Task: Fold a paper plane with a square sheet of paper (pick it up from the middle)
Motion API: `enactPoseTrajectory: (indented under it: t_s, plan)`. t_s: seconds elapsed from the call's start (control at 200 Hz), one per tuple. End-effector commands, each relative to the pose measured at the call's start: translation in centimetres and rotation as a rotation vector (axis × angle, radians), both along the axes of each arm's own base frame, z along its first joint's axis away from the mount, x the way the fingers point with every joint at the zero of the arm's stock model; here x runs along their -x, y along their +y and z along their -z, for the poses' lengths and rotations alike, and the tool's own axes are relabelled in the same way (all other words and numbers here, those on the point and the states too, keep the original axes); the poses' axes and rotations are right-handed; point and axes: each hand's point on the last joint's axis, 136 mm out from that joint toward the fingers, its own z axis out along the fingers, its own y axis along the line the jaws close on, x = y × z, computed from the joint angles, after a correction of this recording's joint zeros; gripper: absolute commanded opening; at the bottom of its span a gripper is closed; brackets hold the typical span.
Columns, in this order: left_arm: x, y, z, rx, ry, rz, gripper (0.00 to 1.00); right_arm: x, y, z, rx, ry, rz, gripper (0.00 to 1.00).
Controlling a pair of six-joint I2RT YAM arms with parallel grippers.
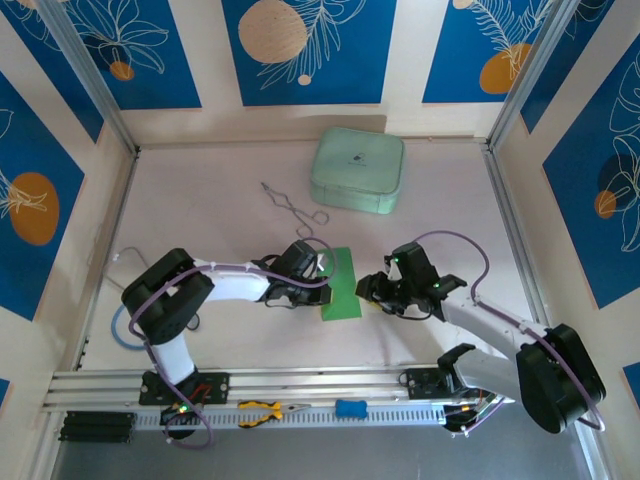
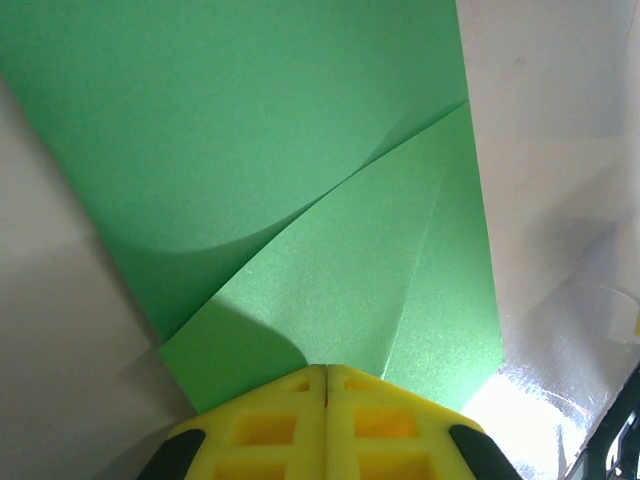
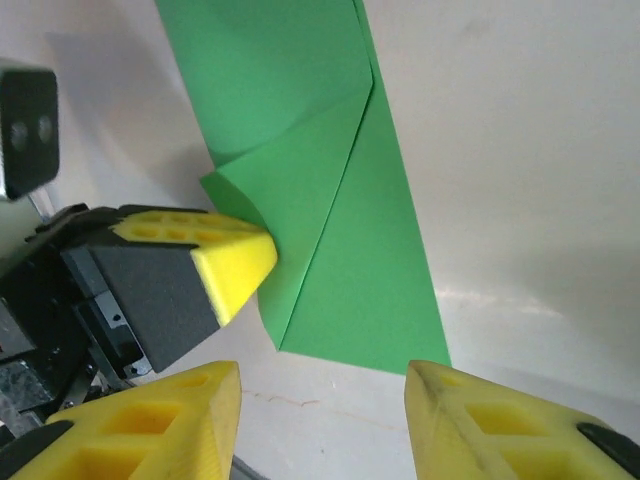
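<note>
The square sheet of paper (image 1: 341, 285) is bright green and lies on the table between the two arms. It is folded to a narrow strip, and a corner flap (image 2: 330, 280) is turned over diagonally and curls up slightly. My left gripper (image 2: 326, 370) is shut, its yellow fingertips (image 3: 238, 262) touching the flap's edge from the left. My right gripper (image 3: 323, 375) stands open just off the sheet's near edge (image 3: 365, 355), with bare table between its fingers. In the top view the left gripper (image 1: 320, 273) sits at the sheet's left side and the right gripper (image 1: 372, 290) at its right.
A pale mint-green rounded case (image 1: 357, 170) stands at the back of the table. Thin metal tongs (image 1: 293, 207) lie left of it. Yellow-handled pliers (image 1: 262, 411) and a small blue object (image 1: 350, 408) rest on the front rail.
</note>
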Motion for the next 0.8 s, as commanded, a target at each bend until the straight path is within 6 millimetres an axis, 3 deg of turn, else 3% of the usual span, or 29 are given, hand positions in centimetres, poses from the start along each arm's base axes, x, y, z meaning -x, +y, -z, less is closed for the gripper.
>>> enactPoseTrajectory:
  t_s: [0.0,0.215,0.795]
  plan:
    - [0.9,1.1,0.8,-0.043,0.024,-0.01,0.0,0.9,0.7,0.4,-0.006,0.05,-0.008,0.44]
    - [0.8,0.9,0.5,-0.03,0.016,-0.004,0.0,1.4,0.8,1.8,0.042,0.09,-0.009,0.42]
    - [1.0,1.0,0.9,-0.036,0.021,0.005,0.0,1.2,1.3,3.2,0.076,0.105,-0.014,0.41]
